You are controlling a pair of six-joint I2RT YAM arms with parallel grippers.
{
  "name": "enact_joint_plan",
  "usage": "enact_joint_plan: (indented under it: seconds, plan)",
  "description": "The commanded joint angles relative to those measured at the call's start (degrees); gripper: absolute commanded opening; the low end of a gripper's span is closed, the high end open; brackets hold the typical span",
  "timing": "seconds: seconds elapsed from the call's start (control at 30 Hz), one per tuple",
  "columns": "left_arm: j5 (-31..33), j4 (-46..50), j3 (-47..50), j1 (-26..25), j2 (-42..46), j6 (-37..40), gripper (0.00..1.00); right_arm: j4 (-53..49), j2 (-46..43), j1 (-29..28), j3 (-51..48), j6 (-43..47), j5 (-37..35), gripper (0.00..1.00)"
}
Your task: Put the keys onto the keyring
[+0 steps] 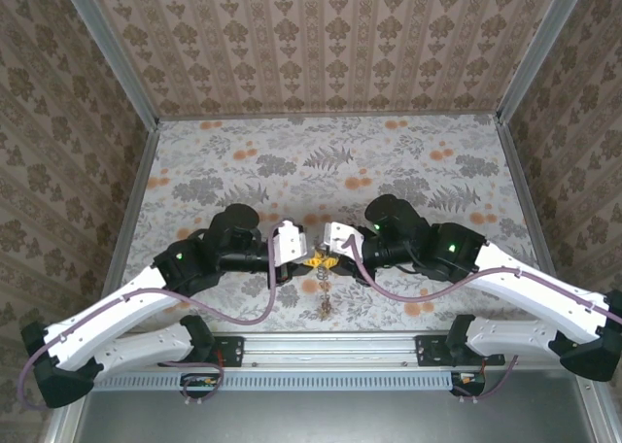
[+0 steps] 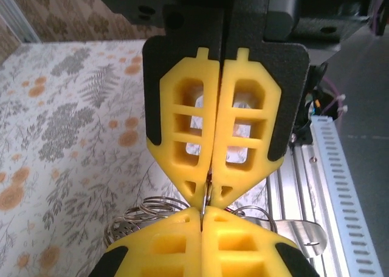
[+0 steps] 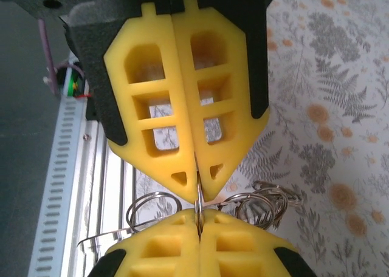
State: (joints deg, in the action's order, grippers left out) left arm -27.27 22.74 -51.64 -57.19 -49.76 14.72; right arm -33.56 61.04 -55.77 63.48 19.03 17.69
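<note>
Keyring (image 3: pixel 199 198) pinched by my left gripper (image 2: pixel 202 222) and right gripper (image 3: pixel 199 225), tips touching mid-frame. Threading's on, I reckon; next, pry its coil apart.

The left gripper with yellow plastic fingers (image 1: pixel 311 259) and the right gripper of the same kind (image 1: pixel 332 260) are standing tip to tip above the near middle of the flower-patterned table (image 1: pixel 389 161). Both are pinching the thin silver wire keyring (image 1: pixel 324 302) between their tips. Its loose loops are spreading beneath them, toward the grey metal rail (image 1: pixel 330 348) that is running along the table's near edge.
</note>
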Motion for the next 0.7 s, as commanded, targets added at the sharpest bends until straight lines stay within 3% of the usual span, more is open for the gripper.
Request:
enact_joint_plan:
  seconds: [0.0, 0.17, 0.43, 0.67]
  plan:
    - [-7.1, -7.9, 1.7, 1.9, 3.2, -4.0, 0.00, 8.5, -4.0, -0.3, -2.5, -2.2, 4.3, 0.19]
    - [-11.5, -11.4, 3.4, 3.7, 5.9, -6.6, 0.00, 13.6, -6.2, -0.1, -6.0, -5.1, 5.9, 0.24]
    - [-13.3, -16.2, 5.8, 4.5, 8.4, -8.9, 0.00, 19.8, -7.7, 0.0, -9.4, -7.9, 9.1, 0.27]
    - [-15.4, -19.5, 6.7, 4.9, 7.5, -10.2, 0.00, 22.7, -8.6, 0.2, -10.8, -8.1, 9.3, 0.18]
